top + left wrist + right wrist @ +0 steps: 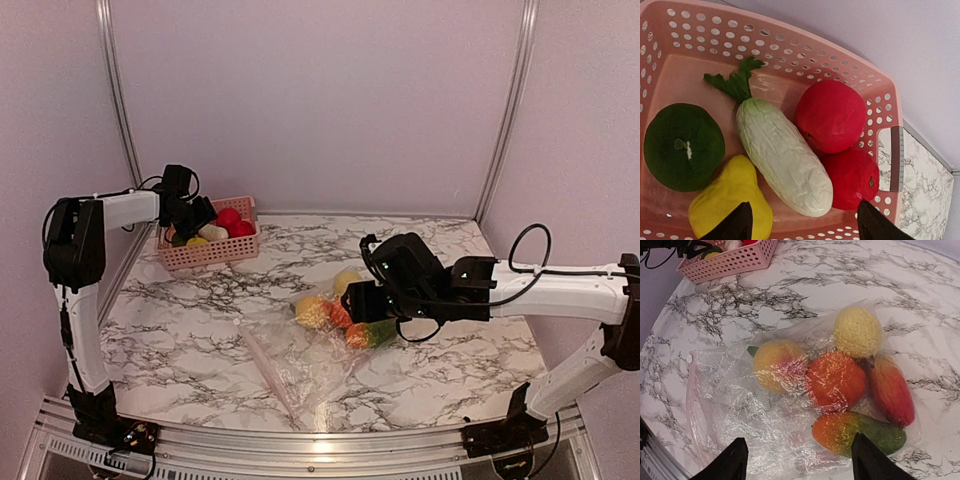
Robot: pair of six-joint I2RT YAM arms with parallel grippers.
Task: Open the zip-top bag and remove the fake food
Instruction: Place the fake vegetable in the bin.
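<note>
On the marbled bench (450, 365), near its middle, lies the zip-top bag (290, 365), flat and crinkled, with a pinkish strip (690, 410) running along the edge farthest from its contents. Whether that strip is sealed cannot be told.

Five pieces of fake food (835, 380) are bunched at the opposite end of the bag, under the clear film:
- a yellow-pink peach (777, 365);
- an orange ball (835, 382) touching the peach;
- a cream bumpy ball (857, 331) just behind the orange ball;
- a red-orange mango (890, 390) at the side;
- a green-and-orange piece (860, 432) nearest the wrist camera.

The right gripper (800, 462) hangs above the bag with its fingers spread wide, holding nothing. In the top view it (360, 303) sits just beside the cluster of food.

At the far left corner stands the pink basket (205, 255). The left gripper (802, 225) hovers over it, fingers likewise wide apart and empty.

The basket (790, 35) holds:
- a dark green round piece (684, 147);
- a pale cabbage with a green leaf (782, 157), lying diagonally;
- a yellow pear (727, 202) touching the cabbage;
- two red pieces (830, 115), one against the other by the handle slot.

Bag and basket lie well apart.
</note>
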